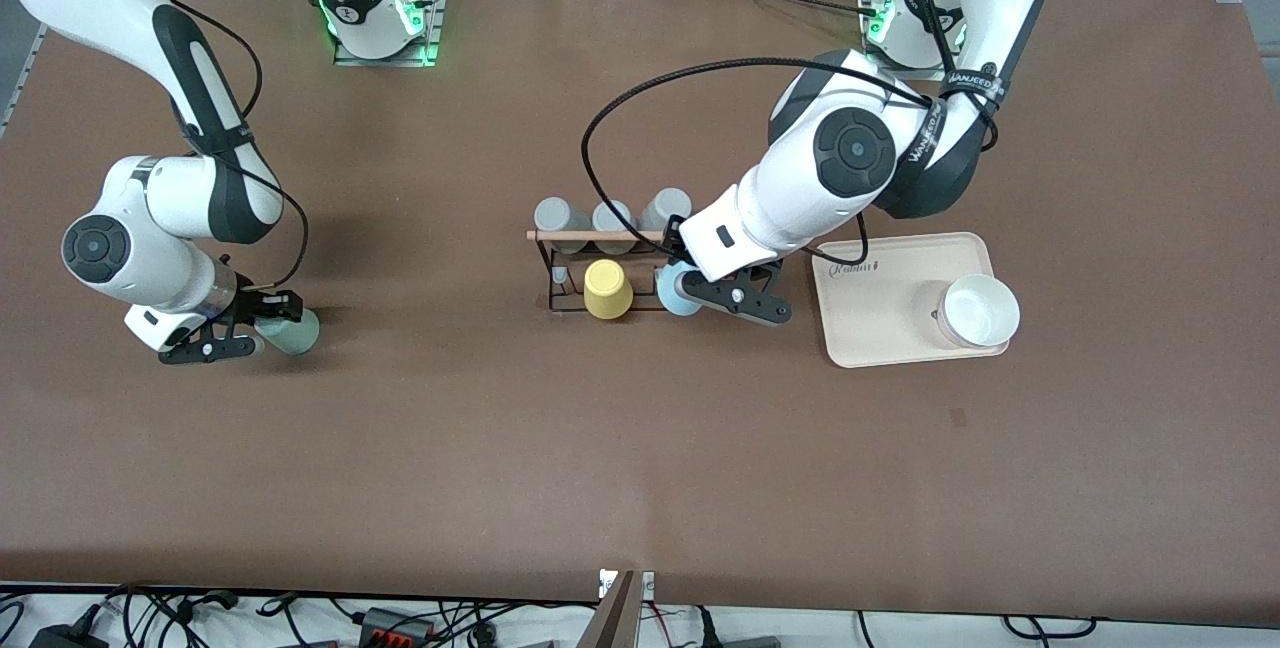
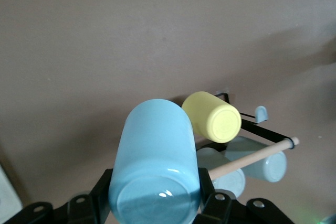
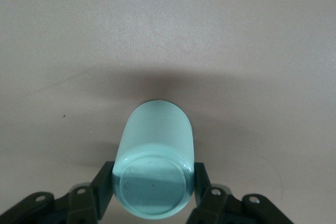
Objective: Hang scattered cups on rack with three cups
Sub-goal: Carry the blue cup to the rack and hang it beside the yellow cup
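Brown tabletop carries your rack [image 1: 590, 268], already bearing three grey cups [image 1: 612, 220] and a yellow cup [image 1: 607, 289]. Your left gripper [image 1: 722, 294] clamps the light blue cup [image 1: 677, 290] beside the yellow one, not yet hung. Your right gripper [image 1: 228, 333] clamps the mint-green cup [image 1: 290, 331], well apart toward its table end. The front and left wrist views show a bare peg [image 2: 261, 112].

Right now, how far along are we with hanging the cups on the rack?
Done: the yellow cup and three grey cups already sit on the rack.
In hand: the left tool holds the light blue cup beside the yellow one at the rack; the right tool grips the mint-green cup toward the right arm's end of the table.
Left: seating both cups on pegs.
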`<state>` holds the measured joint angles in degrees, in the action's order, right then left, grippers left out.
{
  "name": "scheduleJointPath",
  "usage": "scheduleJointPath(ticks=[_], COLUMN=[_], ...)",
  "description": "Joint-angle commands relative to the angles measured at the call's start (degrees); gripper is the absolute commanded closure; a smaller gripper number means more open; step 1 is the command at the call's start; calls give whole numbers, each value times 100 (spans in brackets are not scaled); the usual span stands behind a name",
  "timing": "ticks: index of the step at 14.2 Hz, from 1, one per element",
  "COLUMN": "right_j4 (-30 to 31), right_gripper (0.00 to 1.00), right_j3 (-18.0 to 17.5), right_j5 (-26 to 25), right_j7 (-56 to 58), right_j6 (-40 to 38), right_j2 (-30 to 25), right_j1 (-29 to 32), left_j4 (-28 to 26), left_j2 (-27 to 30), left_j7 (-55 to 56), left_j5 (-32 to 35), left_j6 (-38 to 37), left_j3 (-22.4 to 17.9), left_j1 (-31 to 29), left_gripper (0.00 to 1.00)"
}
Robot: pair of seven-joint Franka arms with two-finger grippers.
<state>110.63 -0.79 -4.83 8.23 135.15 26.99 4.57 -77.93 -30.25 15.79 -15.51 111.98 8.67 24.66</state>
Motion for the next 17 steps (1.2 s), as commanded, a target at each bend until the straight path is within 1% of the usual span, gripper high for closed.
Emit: scheduleJointPath(ticks=[1, 4, 7, 8, 10, 12, 13, 14, 15, 16, 17], right_j4=[-137, -874, -1586, -1797, -2297, -2642, -2808, -2932, -3003, -3021, -3021], right_gripper=[66, 66, 66, 66, 66, 66, 66, 66, 65, 64, 64], right_j3=[-79, -105, -105, -105, -105, -105, -105, -105, -105, -105, -105], right_j5=[-53, 9, 44, 87, 368, 535, 580, 580, 580, 589, 598], right_j7=[100, 64, 38, 12, -120, -295, -444, -620, -769, -927, -1086], right_j6=[-128, -1145, -1998, -2271, -2886, -3362, -3512, -3704, -3802, -3847, -3882], right_j2=[-150, -177, -220, -247, -265, -264, -273, -273, -291, -317, -369], right_j1=[18, -44, -263, -307, -465, -606, -702, -790, -861, -940, -1027], left_j4=[243, 243, 243, 243, 226, 234, 234, 226, 226, 226, 226], left_j2=[-270, -447, -578, -588, -684, -851, -921, -991, -1018, -1036, -1036], left_j7=[196, 302, 355, 355, 381, 503, 704, 793, 803, 812, 812], left_j5=[-154, -84, -92, -84, -49, 380, 460, 557, 645, 724, 751], left_j6=[-176, -168, -150, -150, -89, 112, 209, 236, 245, 245, 237], left_j3=[-6, -23, -14, -32, -85, -76, -76, -93, -93, -102, -102], left_j1=[3, 284, 320, 424, 548, 689, 706, 794, 786, 786, 760], left_gripper=[100, 100, 100, 100, 100, 100, 99, 91, 86, 73, 45])
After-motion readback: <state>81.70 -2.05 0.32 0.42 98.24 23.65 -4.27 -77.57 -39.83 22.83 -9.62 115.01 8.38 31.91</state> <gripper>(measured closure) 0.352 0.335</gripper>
